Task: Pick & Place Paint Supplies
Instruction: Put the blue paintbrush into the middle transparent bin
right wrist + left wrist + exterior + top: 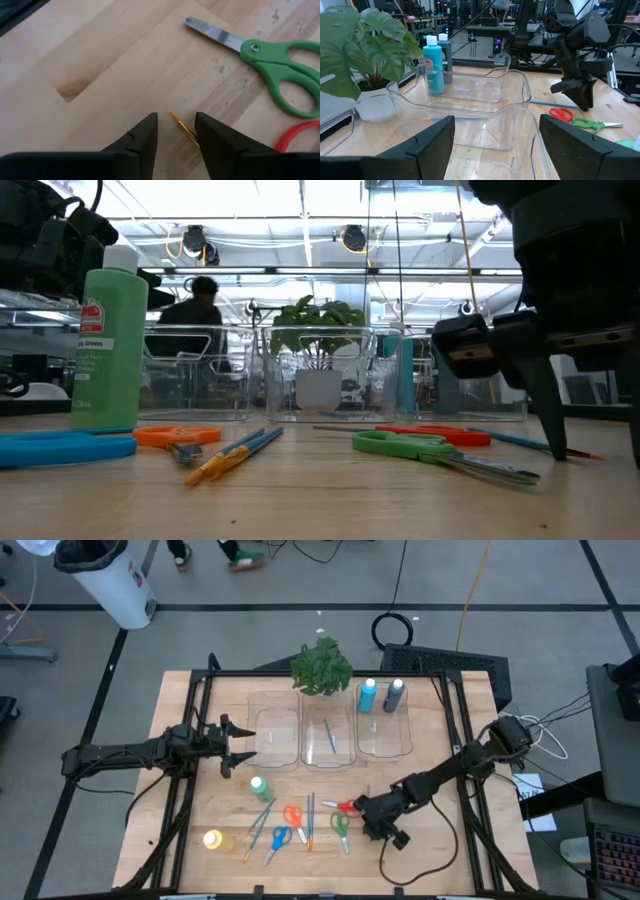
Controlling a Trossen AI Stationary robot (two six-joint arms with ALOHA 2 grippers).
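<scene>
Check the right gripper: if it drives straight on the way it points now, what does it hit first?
Most likely the thin brush, whose orange tip lies between the open fingers of the right gripper, just ahead. Beyond it sit the green scissors, off to one side. The gripper's height above the table is unclear.

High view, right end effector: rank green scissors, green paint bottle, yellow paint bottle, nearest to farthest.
From the right end effector, low on the table's right half:
1. Green scissors, just to its left.
2. Green paint bottle, farther left and nearer the bins.
3. Yellow paint bottle, farthest left, near the front edge.
</scene>
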